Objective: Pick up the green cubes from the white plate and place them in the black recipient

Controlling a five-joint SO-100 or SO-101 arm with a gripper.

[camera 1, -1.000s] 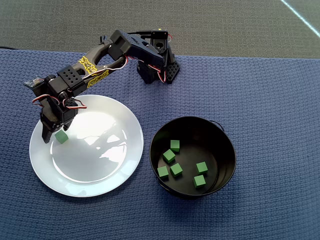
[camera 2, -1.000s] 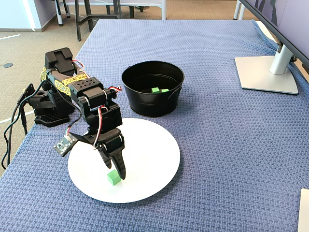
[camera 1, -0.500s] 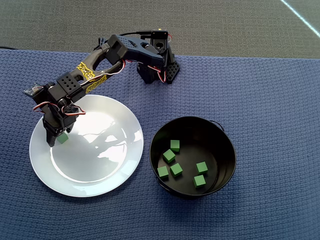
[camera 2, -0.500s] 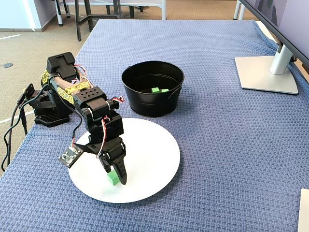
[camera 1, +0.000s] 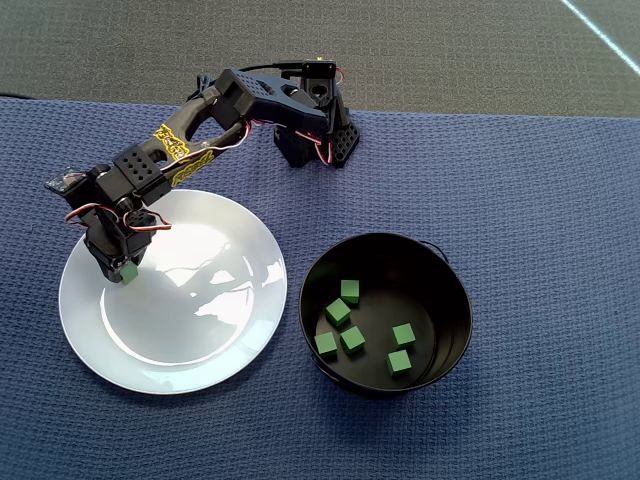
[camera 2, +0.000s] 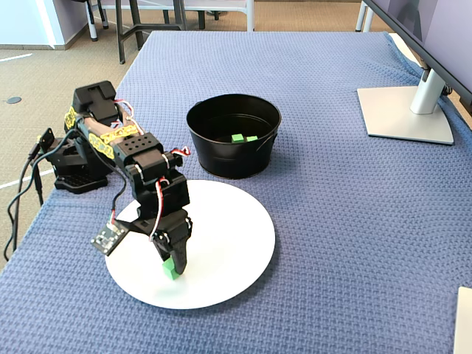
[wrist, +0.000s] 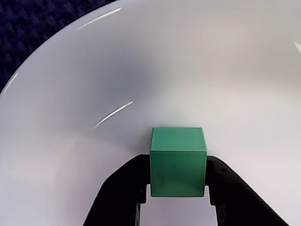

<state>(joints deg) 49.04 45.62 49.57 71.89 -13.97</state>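
One green cube (camera 1: 129,271) (wrist: 178,162) (camera 2: 169,270) is on the left part of the white plate (camera 1: 200,330) (wrist: 211,70) (camera 2: 228,243). My gripper (camera 1: 124,271) (wrist: 178,165) (camera 2: 172,264) points down onto it and is shut on it, a black finger pressing each side. Whether the cube touches the plate I cannot tell. No other cube shows on the plate. To the plate's right in the overhead view stands the black recipient (camera 1: 456,300) (camera 2: 221,158). Several green cubes (camera 1: 349,291) (camera 2: 237,137) lie on its bottom.
A blue woven cloth (camera 1: 540,200) covers the table. The arm's base (camera 1: 312,135) (camera 2: 70,169) stands at the cloth's edge, cables trailing off. A monitor stand (camera 2: 405,110) sits at the far right in the fixed view. A pale object (camera 2: 464,321) shows at that view's lower right corner.
The gripper has come down around the cube on the plate's left part and closed on it. The cubes in the pot have not moved.
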